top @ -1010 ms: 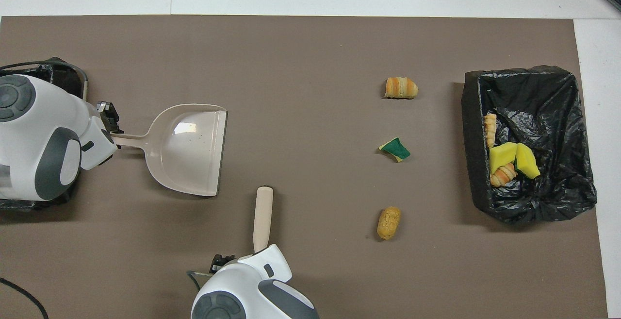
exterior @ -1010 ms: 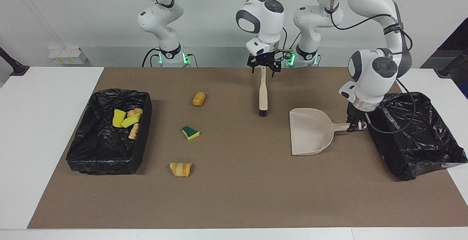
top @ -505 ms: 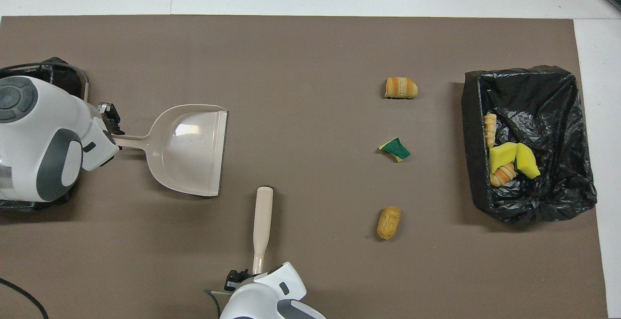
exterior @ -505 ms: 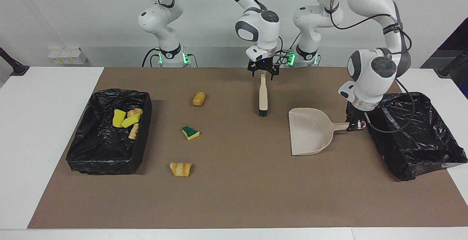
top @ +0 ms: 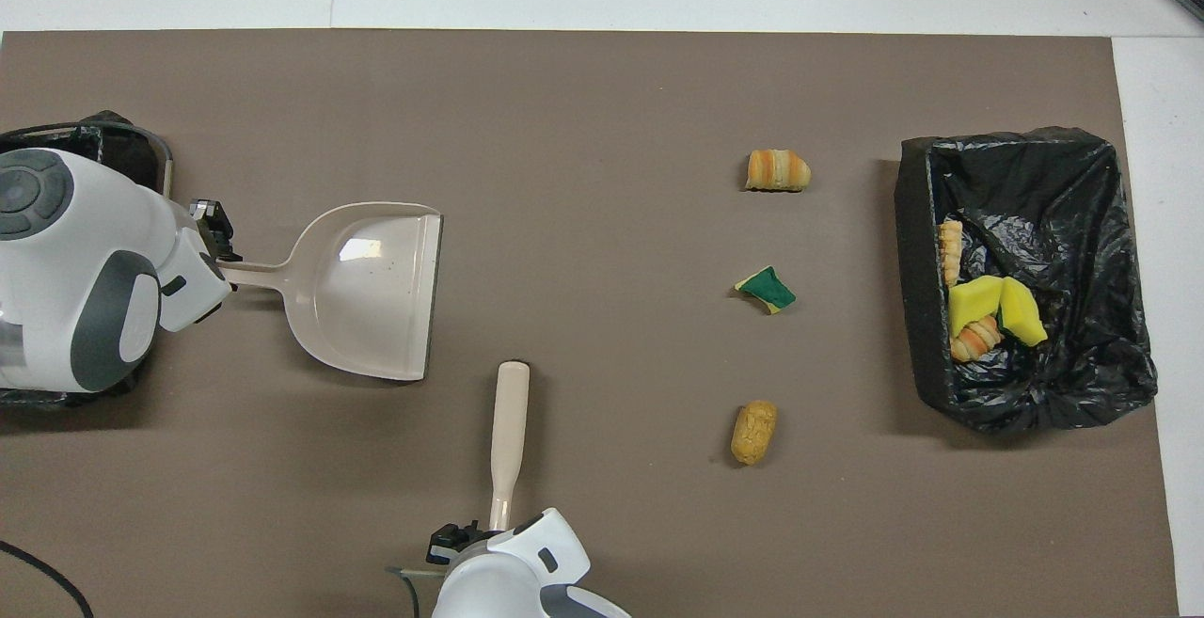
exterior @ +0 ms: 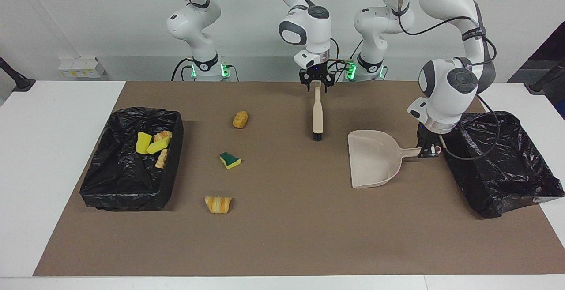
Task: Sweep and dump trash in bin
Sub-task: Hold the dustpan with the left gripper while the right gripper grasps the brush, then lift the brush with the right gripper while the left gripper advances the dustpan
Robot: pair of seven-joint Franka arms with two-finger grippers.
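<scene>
bright, even light from above, soft short shadows, a glare patch inside the dustpan [top: 362, 246], both views sharp.

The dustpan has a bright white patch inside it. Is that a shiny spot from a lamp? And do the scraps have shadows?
Overhead view: yes, the dustpan shows a white glare patch in the upper part of its pan, a reflection of light from above. Facing view: no such glare on it there. In both views the loose scraps, like the green-topped sponge piece, cast only small soft shadows on the brown mat.

Facing camera: high, across brown mat [exterior: 282, 237], looking at robots. Overhead: steeply down over same mat [top: 583, 110]; both wide.
</scene>
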